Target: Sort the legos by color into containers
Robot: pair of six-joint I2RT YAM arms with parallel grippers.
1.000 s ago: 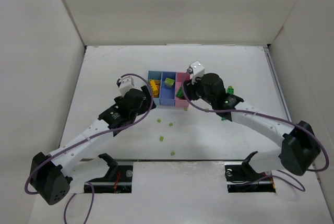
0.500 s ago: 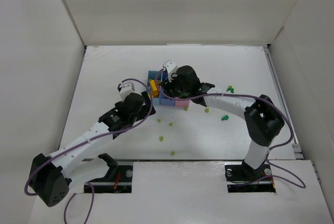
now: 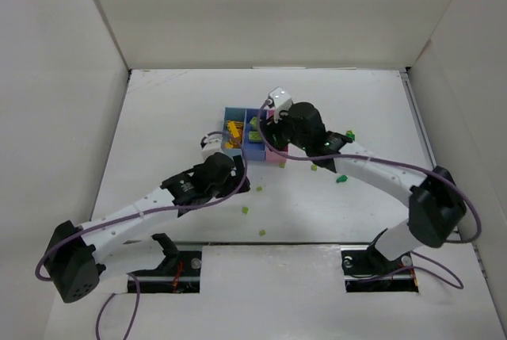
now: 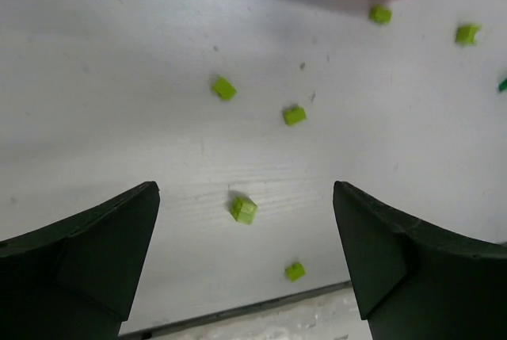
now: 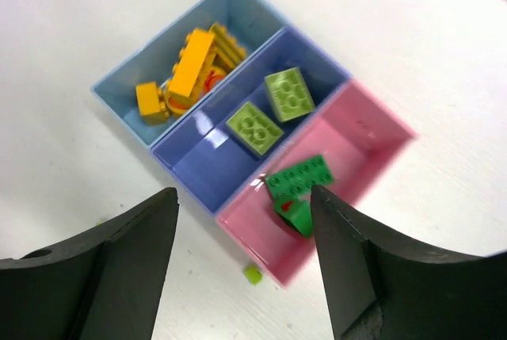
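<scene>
The containers (image 5: 202,162) lie under my right gripper (image 5: 243,193), which hangs open and empty above the periwinkle and pink bins. The light blue bin (image 5: 119,98) holds yellow-orange legos (image 5: 190,63). Two lime green bricks (image 5: 255,127) sit in the periwinkle bin, and dark green bricks (image 5: 299,175) in the pink bin (image 5: 356,130). My left gripper (image 4: 245,188) is open above the table, with a loose lime brick (image 4: 244,210) between its fingers and another lime brick (image 4: 295,271) nearer. In the top view the left gripper (image 3: 240,184) is just in front of the containers (image 3: 227,112).
More lime bricks (image 4: 224,87) (image 4: 294,115) (image 4: 380,14) lie scattered in front of the tray, one (image 5: 253,274) right by the pink bin's corner. Dark green pieces (image 3: 341,177) (image 3: 348,135) lie right of the tray. The table's near edge (image 4: 238,312) is close below the left gripper.
My left gripper pulled back from the light blue bin toward the loose lime bricks. The right arm swung left over the tray, then settled back a little to the right, its jaws wider.
</scene>
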